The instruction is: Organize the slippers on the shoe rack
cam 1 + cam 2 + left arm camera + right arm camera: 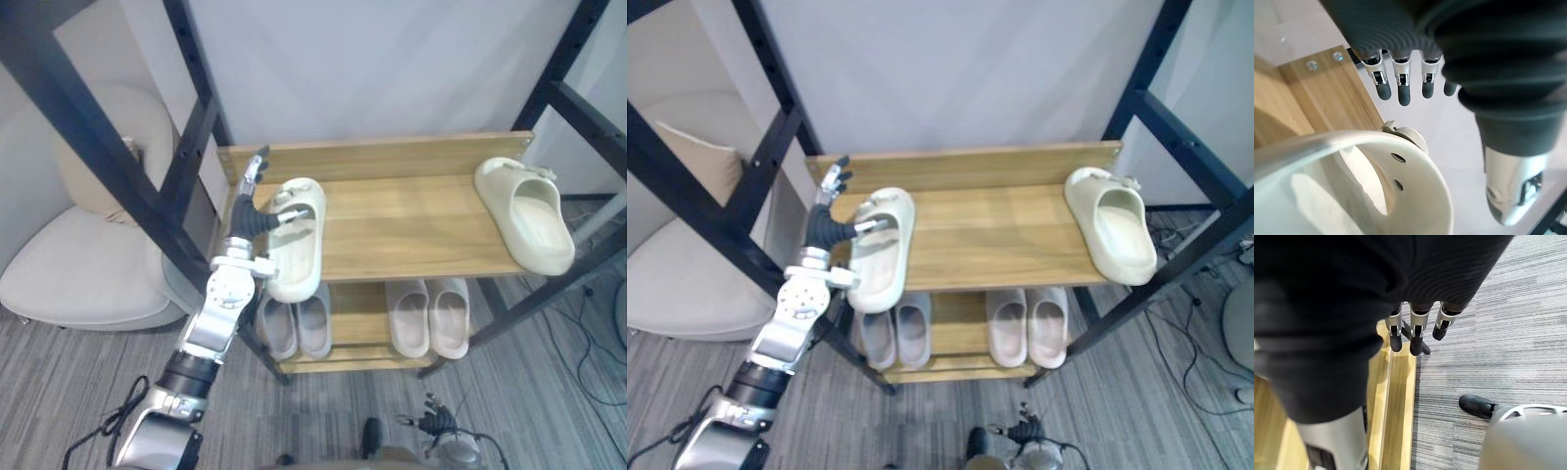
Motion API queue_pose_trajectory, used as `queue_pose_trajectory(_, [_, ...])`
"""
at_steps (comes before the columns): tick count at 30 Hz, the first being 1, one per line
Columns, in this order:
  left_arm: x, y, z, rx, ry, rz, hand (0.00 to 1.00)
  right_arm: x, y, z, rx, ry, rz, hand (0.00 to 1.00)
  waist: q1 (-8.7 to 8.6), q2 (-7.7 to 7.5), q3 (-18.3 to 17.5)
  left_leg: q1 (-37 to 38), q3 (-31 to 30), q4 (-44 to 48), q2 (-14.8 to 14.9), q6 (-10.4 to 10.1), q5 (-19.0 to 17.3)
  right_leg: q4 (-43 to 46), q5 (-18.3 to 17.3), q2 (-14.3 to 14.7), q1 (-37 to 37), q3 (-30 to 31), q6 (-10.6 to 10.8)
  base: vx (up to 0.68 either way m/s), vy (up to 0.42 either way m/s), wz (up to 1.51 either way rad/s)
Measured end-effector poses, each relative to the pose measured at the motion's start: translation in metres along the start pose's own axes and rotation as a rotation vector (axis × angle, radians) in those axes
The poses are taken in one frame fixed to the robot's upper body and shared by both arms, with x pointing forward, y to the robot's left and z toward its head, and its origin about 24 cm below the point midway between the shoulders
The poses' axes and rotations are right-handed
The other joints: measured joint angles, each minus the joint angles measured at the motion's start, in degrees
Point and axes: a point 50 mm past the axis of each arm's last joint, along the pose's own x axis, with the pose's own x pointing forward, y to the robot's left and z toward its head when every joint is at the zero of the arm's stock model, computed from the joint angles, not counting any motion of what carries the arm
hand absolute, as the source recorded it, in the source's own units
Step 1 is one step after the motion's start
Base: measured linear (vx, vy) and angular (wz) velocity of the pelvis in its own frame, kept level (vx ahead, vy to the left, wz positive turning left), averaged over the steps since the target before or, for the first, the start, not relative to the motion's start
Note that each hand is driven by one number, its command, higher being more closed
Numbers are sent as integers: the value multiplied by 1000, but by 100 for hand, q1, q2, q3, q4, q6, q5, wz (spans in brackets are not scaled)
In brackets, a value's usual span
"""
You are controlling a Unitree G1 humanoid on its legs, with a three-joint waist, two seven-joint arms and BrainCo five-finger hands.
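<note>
Far left stands a cream upholstered armchair (pixel 78 264), behind the slanting bars of a black metal frame (pixel 118 166). Next comes the robot's left hand (pixel 253 217), raised at the left end of the light wooden shoe rack (pixel 411 230). Its fingers (pixel 1404 93) are straight and spread apart, pointing toward the rack's far back board and holding nothing. Its thumb reaches right over the strap of the left cream foam slipper (pixel 294 257); I cannot tell whether it touches.

That slipper lies on the top shelf at its left end, just beside the hand. Its strap end is far and its heel hangs over the near edge.

On the lower shelf, a pair of pale grey slippers (pixel 294 328) sits side by side on the left. A pair of beige slippers (pixel 429 315) sits to its right, near but apart.

Well away across the bare top shelf lies the right cream foam slipper (pixel 529 215), angled at the right end. Its heel pokes past the near right corner.

The right hand (pixel 1417 333) hangs low with fingers loose and apart, empty, over the grey striped carpet (pixel 1498 333).
</note>
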Motion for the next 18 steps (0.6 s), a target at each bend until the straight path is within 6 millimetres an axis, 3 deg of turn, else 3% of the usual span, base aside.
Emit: queue_pose_trajectory(18, [24,30,-18,347,49,-67,0,-4,-1,4,2,-44,12,0,-20,110,62,-118,-71,-72,309,-201,79,1,-115,312,-143,-15,-201,-1,-27,-1])
